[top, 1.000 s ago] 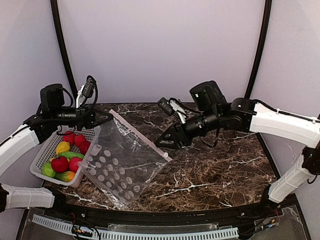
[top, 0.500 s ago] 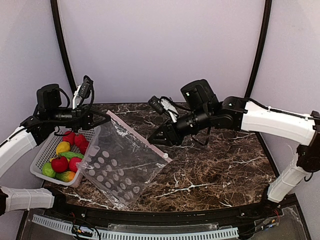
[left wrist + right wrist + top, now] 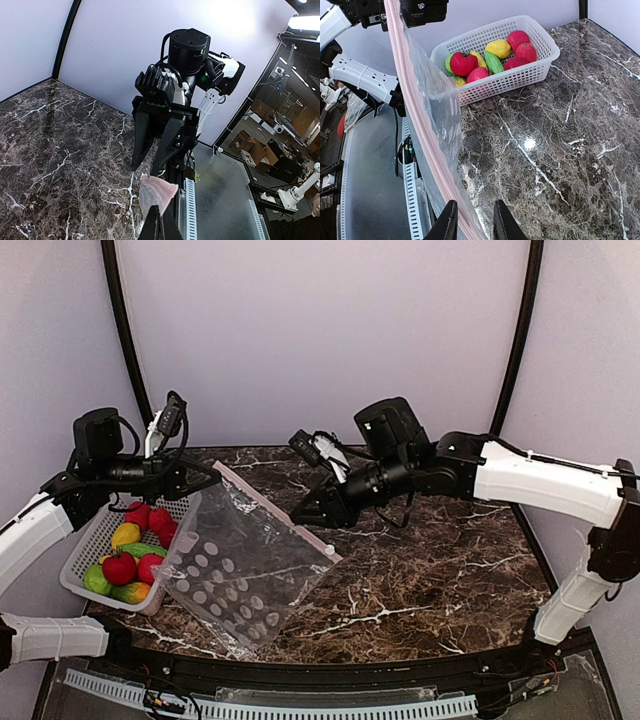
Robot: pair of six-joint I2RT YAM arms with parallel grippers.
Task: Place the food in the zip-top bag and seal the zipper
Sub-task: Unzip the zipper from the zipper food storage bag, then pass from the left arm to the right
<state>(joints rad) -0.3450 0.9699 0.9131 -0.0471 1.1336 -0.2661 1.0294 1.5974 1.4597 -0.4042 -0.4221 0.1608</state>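
Room: pale lilac walls (image 3: pixel 320 340) all round and a dark marble table (image 3: pixel 430 570) with white veins.
Zip-top bag (image 3: pixel 240 570): clear plastic with white dots, left of the table's middle. It's slung on a slant, top corner up in the air and bottom end down on the marble near the front edge.
Zipper (image 3: pixel 280 510): the pink strip along the bag's upper right edge, sloping down from my left side to the slider tab (image 3: pixel 330 551).
Left pincer (image 3: pixel 158 220): together, clamped on the pink top corner of the bag (that's what holds the corner up).
Right pincer (image 3: pixel 472 227): a bit apart, with one of my fingers (image 3: pixel 449 222) on either side of the pink strip partway along it. There's a gap showing and I can't see either one actually pressing the strip.
Food (image 3: pixel 125 565): reds, a yellow and some greens, everything I can see piled in the basket.
Basket (image 3: pixel 80 558): white mesh, at the table's left edge, right beside the bag (from above, the bag overlaps the basket's right side).
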